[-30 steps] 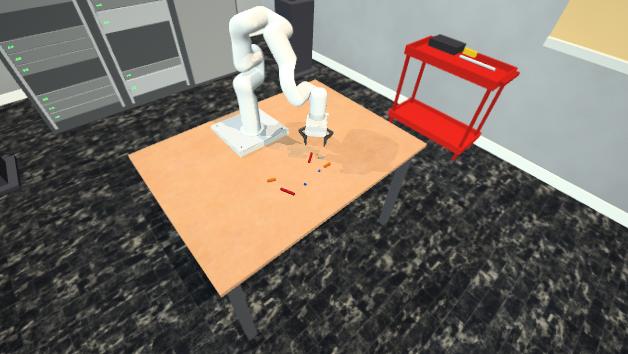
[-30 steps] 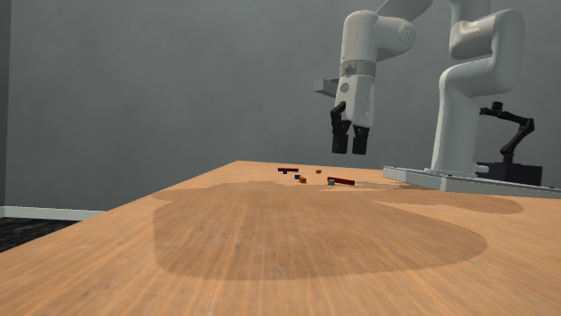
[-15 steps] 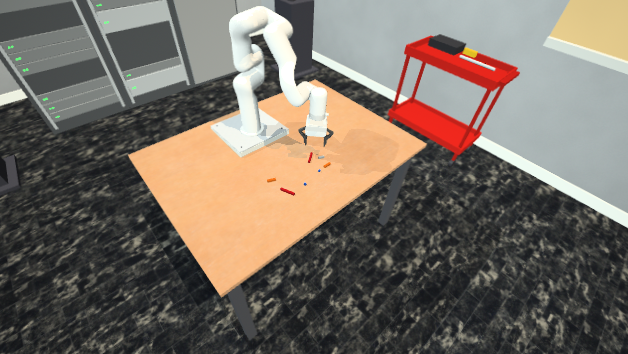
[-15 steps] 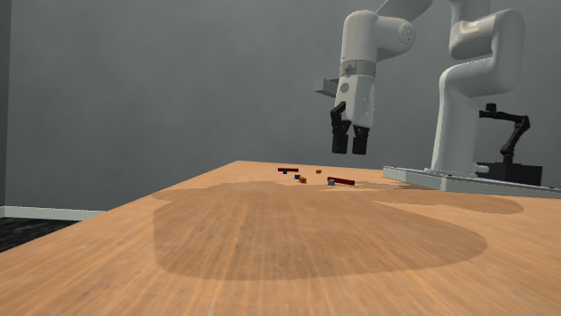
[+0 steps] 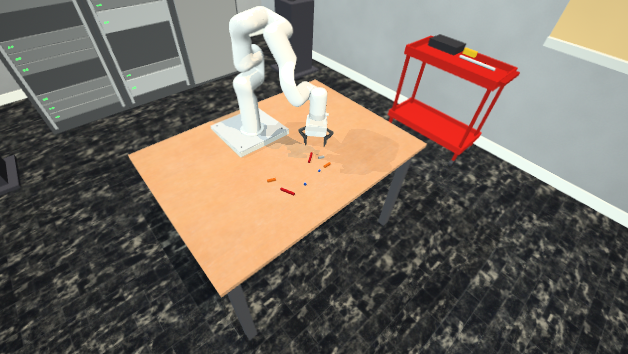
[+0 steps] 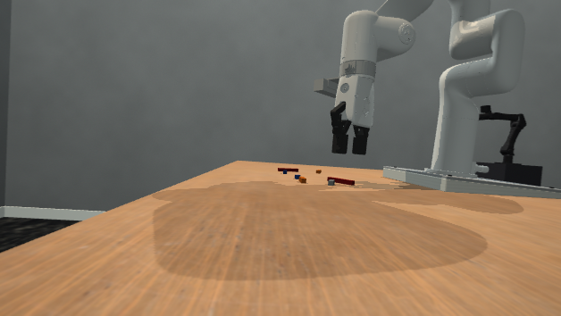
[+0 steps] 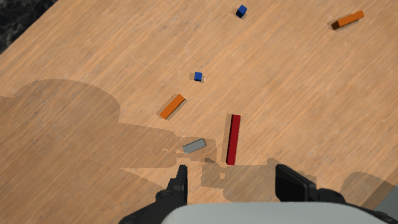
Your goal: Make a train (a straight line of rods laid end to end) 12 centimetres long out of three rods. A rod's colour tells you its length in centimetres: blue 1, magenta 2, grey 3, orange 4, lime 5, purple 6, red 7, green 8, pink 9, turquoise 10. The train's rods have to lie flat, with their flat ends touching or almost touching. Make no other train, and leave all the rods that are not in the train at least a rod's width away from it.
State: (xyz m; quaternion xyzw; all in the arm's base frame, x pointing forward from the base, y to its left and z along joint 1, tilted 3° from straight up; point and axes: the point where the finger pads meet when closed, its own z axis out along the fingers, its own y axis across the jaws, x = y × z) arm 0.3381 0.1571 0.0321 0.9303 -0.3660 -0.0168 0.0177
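As we scan the wrist view from the left, there's the nearer orange rod (image 5: 327,165) (image 6: 303,179) (image 7: 172,106), then the grey rod (image 5: 321,157) (image 6: 330,182) (image 7: 195,146), then the nearer blue rod (image 5: 319,171) (image 6: 297,177) (image 7: 198,76), and now the nearer red rod (image 5: 310,157) (image 6: 341,181) (image 7: 233,140)! It lies flat just ahead of the raised claw (image 5: 315,145) (image 6: 349,153) (image 7: 231,179), fingers wide and empty, its long axis pointing almost straight away, so they look set to close across its sides. Red, orange, blue should make twelve.

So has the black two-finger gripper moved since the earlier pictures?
No; the black two-finger gripper hangs in the same spot relative to the white base plate.
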